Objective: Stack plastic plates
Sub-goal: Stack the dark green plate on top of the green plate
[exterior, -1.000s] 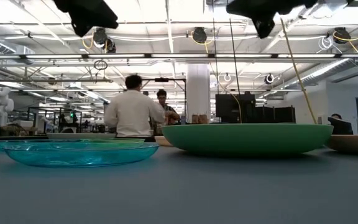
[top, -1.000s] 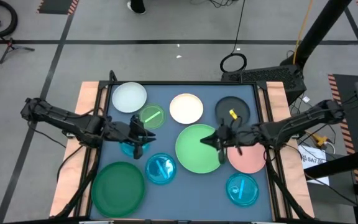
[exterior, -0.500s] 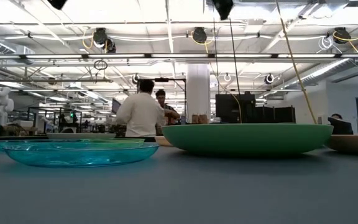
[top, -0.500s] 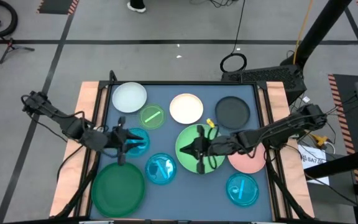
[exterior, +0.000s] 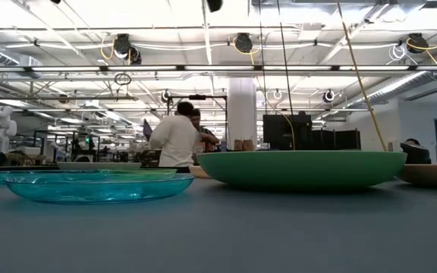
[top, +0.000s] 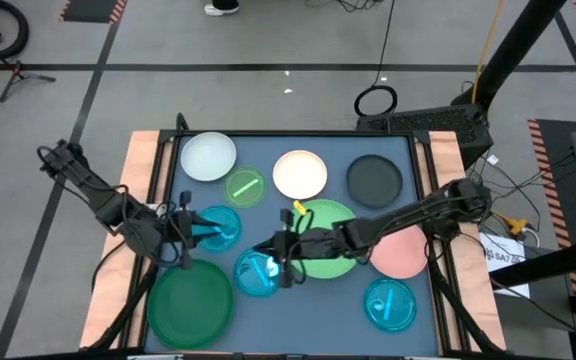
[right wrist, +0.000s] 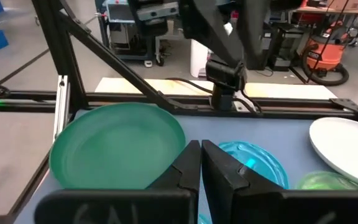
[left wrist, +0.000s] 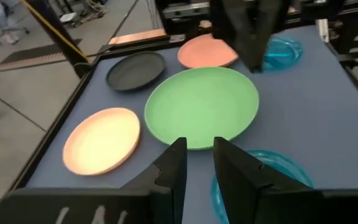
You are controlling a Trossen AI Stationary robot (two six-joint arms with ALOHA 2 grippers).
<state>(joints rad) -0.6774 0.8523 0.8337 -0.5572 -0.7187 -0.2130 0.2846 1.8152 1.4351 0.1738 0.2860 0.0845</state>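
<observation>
Ten plates lie flat and apart on the blue-grey mat: pale blue (top: 208, 157), lime (top: 245, 186), white (top: 299, 174), dark grey (top: 374, 180), light green (top: 328, 240), pink (top: 403, 254), dark green (top: 189, 300), and three cyan ones (top: 216, 228), (top: 258, 272), (top: 389, 304). My left gripper (top: 190, 238) hovers at the left cyan plate's left edge, fingers narrowly open (left wrist: 199, 146), holding nothing. My right gripper (top: 274, 262) hangs above the middle cyan plate, beside the light green plate's left rim, fingers shut (right wrist: 201, 146) and empty.
Wooden rails (top: 144, 160) border the mat on both sides. The low view shows the cyan plate (exterior: 97, 186) and the light green plate (exterior: 302, 168) sitting on the table, with people standing in the room far behind. Bare mat lies between the plates.
My right gripper has swept from the light green plate's right rim across it toward the table's left, ending over the middle cyan plate. My left gripper has drawn back toward the left edge, still over the left cyan plate. No plate has moved.
</observation>
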